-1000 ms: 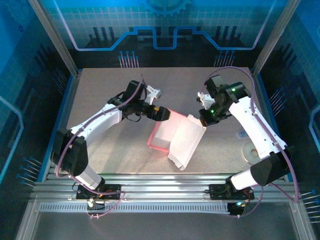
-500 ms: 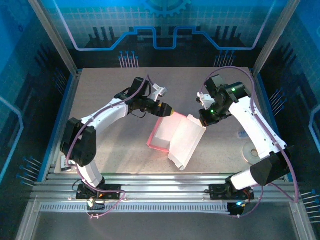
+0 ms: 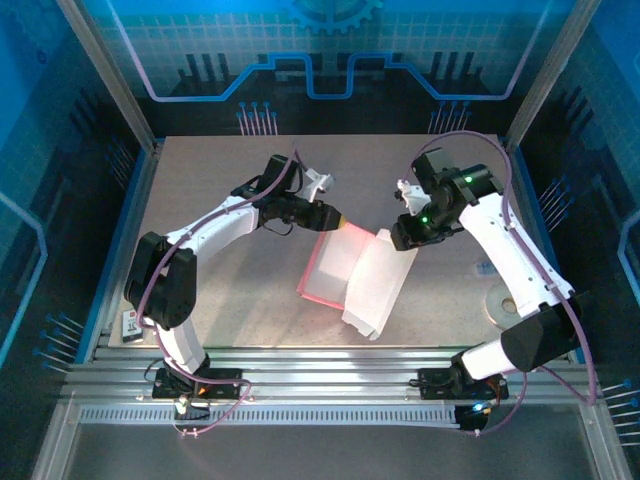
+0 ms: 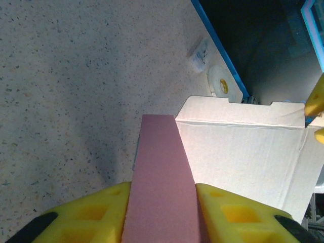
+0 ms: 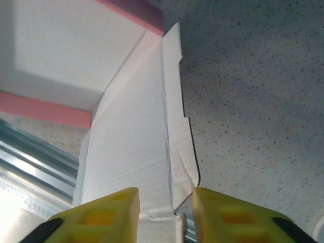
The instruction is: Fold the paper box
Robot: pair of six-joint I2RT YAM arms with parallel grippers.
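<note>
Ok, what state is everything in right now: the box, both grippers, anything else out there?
paper box: half folded, pink walls raised, its white flap open and spread toward the right arm.
left gripper: shut on a pink wall of the box.
right gripper: open, the end of the white flap between its fingers.
tape roll: lying flat, apart from the box.

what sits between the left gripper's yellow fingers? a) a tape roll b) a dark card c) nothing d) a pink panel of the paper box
d: in the left wrist view a pink panel of the paper box runs between the fingers of the left gripper.
</note>
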